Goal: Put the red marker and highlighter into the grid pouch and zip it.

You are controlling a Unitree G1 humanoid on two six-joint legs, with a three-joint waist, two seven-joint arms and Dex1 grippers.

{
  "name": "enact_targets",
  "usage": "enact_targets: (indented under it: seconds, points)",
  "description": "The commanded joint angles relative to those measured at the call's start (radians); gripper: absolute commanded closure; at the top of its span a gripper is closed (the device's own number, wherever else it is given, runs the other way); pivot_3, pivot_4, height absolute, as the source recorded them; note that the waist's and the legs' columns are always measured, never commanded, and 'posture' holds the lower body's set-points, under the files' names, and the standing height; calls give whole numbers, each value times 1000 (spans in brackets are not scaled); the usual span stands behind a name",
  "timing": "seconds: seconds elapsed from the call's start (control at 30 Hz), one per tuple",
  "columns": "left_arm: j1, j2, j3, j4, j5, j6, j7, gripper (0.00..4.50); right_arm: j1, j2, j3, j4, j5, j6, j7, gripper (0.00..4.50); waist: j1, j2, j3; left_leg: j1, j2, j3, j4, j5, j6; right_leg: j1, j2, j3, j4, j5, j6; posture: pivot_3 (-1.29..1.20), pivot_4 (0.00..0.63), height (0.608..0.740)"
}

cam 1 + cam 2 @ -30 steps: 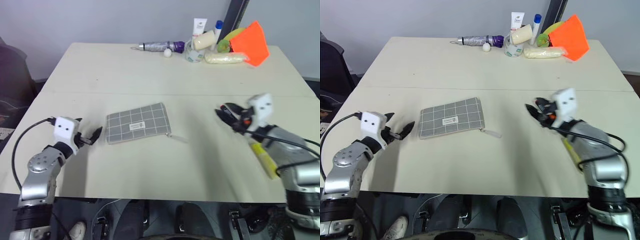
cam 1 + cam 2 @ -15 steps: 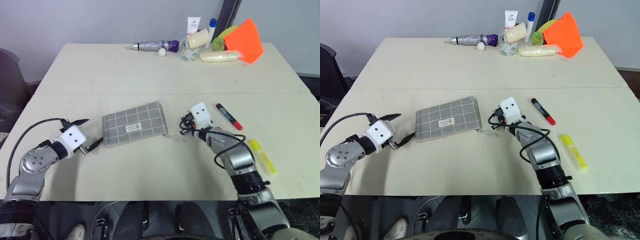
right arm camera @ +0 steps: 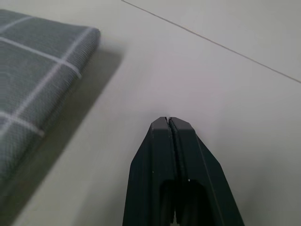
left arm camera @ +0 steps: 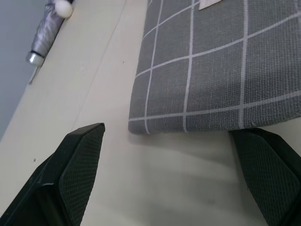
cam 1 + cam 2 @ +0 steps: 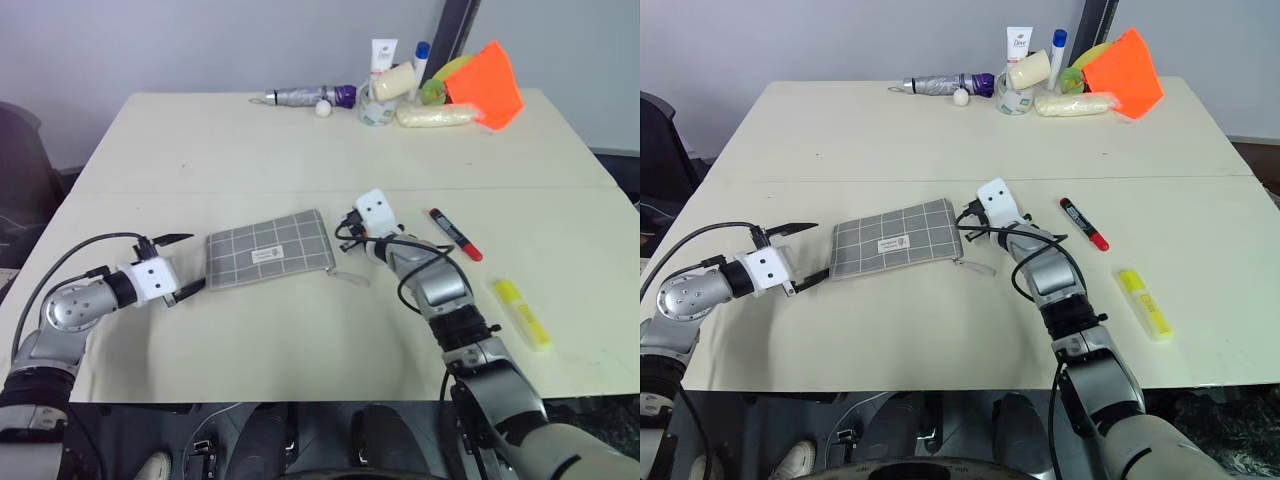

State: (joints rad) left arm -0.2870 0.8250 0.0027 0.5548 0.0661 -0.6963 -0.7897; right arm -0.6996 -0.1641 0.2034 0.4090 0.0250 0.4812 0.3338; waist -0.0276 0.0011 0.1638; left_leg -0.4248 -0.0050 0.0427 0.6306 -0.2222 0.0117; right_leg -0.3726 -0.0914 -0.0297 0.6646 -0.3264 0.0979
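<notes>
Progress: nothing is packed yet. The grid pouch [image 5: 897,236] lies flat on the table [image 5: 890,130] and looks closed. The left gripper [image 5: 178,266] stands released, its jaws wide and straddling the pouch's near end without touching it. The right gripper [image 3: 169,123] is clenched on nothing, its tips just beside the pouch's opposite end, near the zipper cord [image 5: 980,266]. The red marker [image 5: 1083,223] and highlighter [image 5: 1143,302] lie loose, well apart from those jaws. Outstanding, by judgement: opening, both insertions, zipping.
</notes>
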Motion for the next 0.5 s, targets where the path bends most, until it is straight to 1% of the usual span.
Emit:
enact_targets:
  seconds: [0.03,0.2,0.5]
  points:
    - [8,-6,-53,38,27,-33,-32,0,-30,33,32,61,-14,-35,49,4451,-5,0,0,0,0,0,0,0,0,0,0,0,0,0,0,0,150,740]
    - [11,-16,-59,35,17,-55,-47,0,-46,55,63,79,-32,-83,121,4451,-16,0,0,0,0,1,-1,0,0,0,0,0,0,0,0,0,150,740]
    - [18,-33,-74,1,-12,-79,-71,0,-33,65,109,48,-58,-119,221,4451,-17,0,0,0,0,4,-2,0,0,0,-2,0,1,0,0,0,150,740]
